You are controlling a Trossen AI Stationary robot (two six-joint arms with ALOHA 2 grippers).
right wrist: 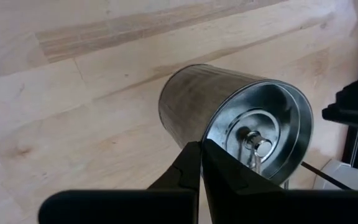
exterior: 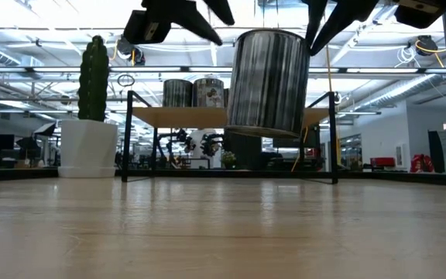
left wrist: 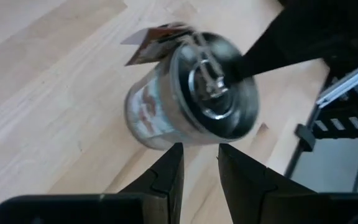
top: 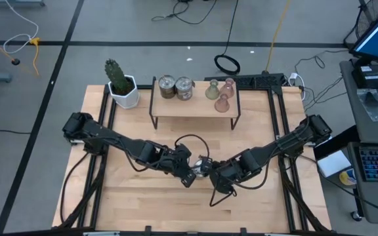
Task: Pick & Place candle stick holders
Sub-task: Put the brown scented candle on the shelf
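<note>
One squat silver candle stick holder (exterior: 268, 81) hangs above the middle of the table, open end up and slightly tilted. It also shows in the high view (top: 200, 164). My right gripper (right wrist: 201, 162) is shut on its rim. My left gripper (left wrist: 199, 168) is open just beside the cup (left wrist: 185, 93) and does not touch it. Two more silver cups (top: 176, 87), an olive-green vase-shaped holder (top: 212, 90) and two pale pink ones (top: 226, 93) stand on a small wooden shelf (top: 195, 108) at the far side. My right gripper holds the silver cup by its upper rim (right wrist: 211, 127), one finger (left wrist: 272, 50) inside the cup and one outside. The fingers come slanting down from above, from the table's right side. The cup hangs below them, lifted clear of the table, a little tilted.
A white pot with a green cactus (top: 122, 88) stands left of the shelf. The shelf rests on thin black legs (exterior: 128, 136). A paper tag (left wrist: 154, 43) hangs off the held cup. Bare wooden tabletop (top: 143, 203) lies on the near side.
</note>
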